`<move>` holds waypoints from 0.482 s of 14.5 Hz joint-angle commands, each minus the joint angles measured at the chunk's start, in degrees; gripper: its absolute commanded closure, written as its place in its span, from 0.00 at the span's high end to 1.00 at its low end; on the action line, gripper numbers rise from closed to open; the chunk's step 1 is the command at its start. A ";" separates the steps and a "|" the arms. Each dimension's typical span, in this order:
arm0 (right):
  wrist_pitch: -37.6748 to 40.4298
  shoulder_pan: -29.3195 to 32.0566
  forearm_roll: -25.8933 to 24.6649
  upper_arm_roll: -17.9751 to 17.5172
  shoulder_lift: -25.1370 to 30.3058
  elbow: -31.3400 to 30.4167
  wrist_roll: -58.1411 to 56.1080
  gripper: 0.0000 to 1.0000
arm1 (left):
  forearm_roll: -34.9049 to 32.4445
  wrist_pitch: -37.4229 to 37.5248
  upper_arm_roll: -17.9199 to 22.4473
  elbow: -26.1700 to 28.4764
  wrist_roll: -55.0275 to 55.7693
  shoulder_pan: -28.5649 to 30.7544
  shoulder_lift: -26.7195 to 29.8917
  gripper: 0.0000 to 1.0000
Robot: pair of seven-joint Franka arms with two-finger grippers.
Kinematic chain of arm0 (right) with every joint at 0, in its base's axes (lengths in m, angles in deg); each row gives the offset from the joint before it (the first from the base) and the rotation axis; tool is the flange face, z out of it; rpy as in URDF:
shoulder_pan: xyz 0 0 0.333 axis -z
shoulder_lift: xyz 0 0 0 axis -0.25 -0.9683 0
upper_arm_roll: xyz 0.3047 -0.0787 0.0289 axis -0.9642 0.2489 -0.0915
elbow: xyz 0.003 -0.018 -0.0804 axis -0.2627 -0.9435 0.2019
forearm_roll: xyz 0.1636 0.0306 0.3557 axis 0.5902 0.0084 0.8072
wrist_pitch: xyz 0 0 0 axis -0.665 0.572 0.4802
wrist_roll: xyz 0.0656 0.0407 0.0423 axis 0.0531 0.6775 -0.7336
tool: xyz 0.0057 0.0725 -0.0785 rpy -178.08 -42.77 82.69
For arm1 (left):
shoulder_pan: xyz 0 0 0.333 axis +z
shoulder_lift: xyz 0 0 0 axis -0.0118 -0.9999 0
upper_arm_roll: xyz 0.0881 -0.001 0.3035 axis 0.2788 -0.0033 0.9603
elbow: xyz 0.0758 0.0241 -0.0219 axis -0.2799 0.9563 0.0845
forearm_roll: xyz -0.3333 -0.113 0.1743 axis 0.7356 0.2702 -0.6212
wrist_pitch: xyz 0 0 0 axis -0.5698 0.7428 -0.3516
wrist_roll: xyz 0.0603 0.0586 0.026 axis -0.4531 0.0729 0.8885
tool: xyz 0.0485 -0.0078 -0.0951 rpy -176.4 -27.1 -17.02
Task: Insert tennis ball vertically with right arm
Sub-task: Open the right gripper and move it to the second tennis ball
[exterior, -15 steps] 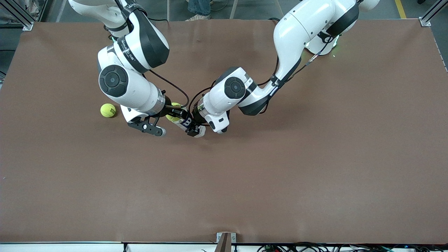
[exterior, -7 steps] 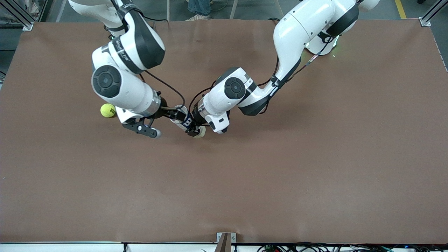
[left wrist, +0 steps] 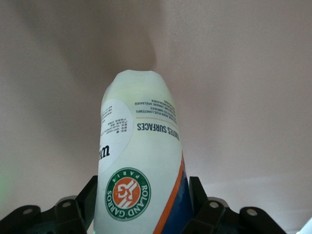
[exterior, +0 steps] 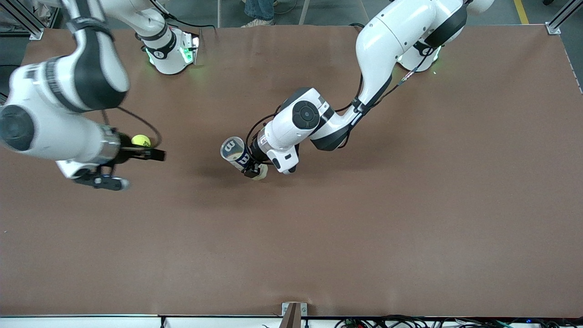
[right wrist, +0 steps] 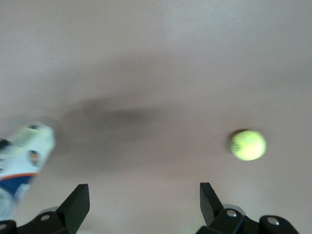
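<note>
1. The right arm is reaching out over the desk at its own end, and its right claw is hovering in the air with nothing between its fingers.
2. In the right wrist view the right claw is showing both fingers spread wide apart, with bare desk showing between them.
3. The tennis ball is lying on the desk just beside that claw's fingers, partly covered by the wrist in the front view; the right wrist view is showing the ball resting on the desk below and off to one side of the spread fingers, not touching them.
4. Toward the middle of the desk, well apart from the right claw, the left claw is pinching a ball can around its body.
5. The can is held tilted with its open mouth facing up, and its base is hanging clear of the desk under the left claw.
6. The left wrist view is showing the can clamped between the left claw's two fingers, its printed label facing the camera.
7. The right wrist view is also catching the can at its edge, well apart from the ball.
</note>
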 commanded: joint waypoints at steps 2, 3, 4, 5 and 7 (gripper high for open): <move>-2.73 8.06 -3.05 -1.15 3.48 -8.98 -10.03 1.00 | 1.13 -0.34 -0.03 -0.99 -0.32 -0.09 -0.21 0.76; -5.10 9.46 -3.84 -1.15 4.53 -12.23 -11.61 1.00 | 1.13 -0.34 -0.03 -0.99 -0.32 -0.09 -0.21 0.76; -7.90 10.96 -4.63 -1.15 5.85 -16.00 -14.32 1.00 | 1.13 -0.34 -0.03 -0.99 -0.32 -0.09 -0.21 0.76; -11.59 12.28 -4.81 -1.15 7.51 -20.56 -16.87 1.00 | 1.13 -0.34 -0.03 -0.99 -0.41 0.00 -0.21 0.76; -17.05 12.90 -4.90 -1.15 9.80 -27.78 -17.42 1.00 | 1.13 -0.34 -0.03 -0.99 -0.50 0.00 -0.21 0.76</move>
